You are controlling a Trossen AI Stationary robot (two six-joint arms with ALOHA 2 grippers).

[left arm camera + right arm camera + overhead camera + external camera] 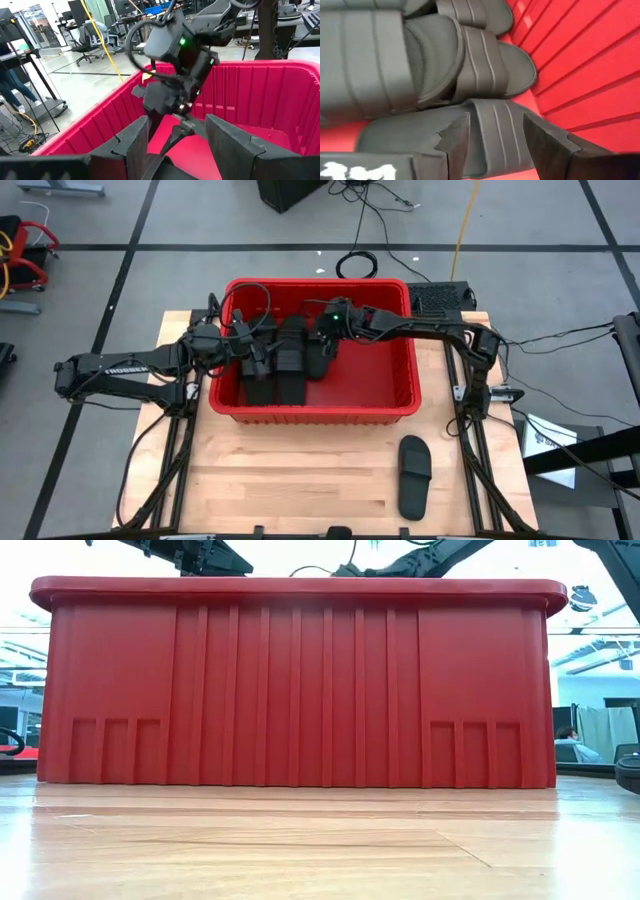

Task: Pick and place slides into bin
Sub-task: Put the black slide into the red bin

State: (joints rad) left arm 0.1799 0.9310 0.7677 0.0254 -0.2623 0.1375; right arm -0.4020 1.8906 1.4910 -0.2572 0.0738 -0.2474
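While both arms' jaws gape empty, the right's inside the bin point(400, 405) and the left's above it, one slide point(414, 476) lies lengthwise outside.

Even, bright overhead light fills the high view, with only soft shadows on the worktop point(300, 470). In the low view the room behind the bin point(300, 690) is blown out to white — strong backlight — and the near wood blurs. The right wrist view is fairly well lit and slightly soft.
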